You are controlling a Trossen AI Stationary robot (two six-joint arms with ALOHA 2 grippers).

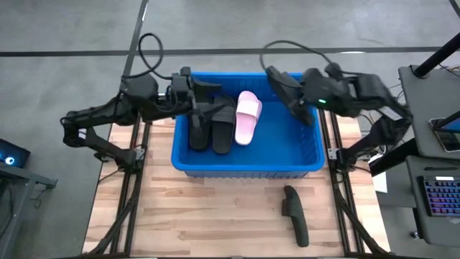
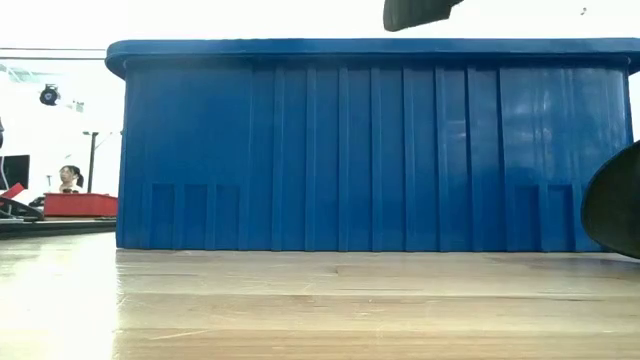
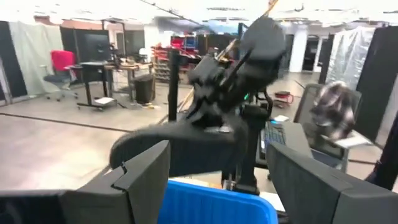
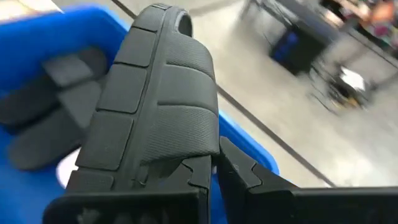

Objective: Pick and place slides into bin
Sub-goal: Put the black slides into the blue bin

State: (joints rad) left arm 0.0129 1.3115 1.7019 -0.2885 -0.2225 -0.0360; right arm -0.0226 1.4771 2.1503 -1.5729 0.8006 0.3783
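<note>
While the right gripper (image 1: 290,90) hangs over the far right corner of the bin (image 1: 244,167), it has a black slide (image 1: 286,92) pinched tight between its fingers (image 4: 242,171), sole ribs showing in the right wrist view, the sandal tilted and held clear above the blue rim. Down inside the tub, two more black slides (image 1: 212,126) lie side by side on the left half of the floor, and the pale pink slide (image 1: 247,116) rests just right of them, toe pointing away. Across on the far left edge, the left gripper (image 1: 188,90) sits over the rim with its fingers (image 3: 146,174) spread wide and nothing between them; in its own view the other arm's sandal hangs beyond the gap. Out on the wooden table (image 1: 215,216), one last black slide (image 1: 295,214) lies near and to the right, well apart from the bin and from both grippers.
</note>
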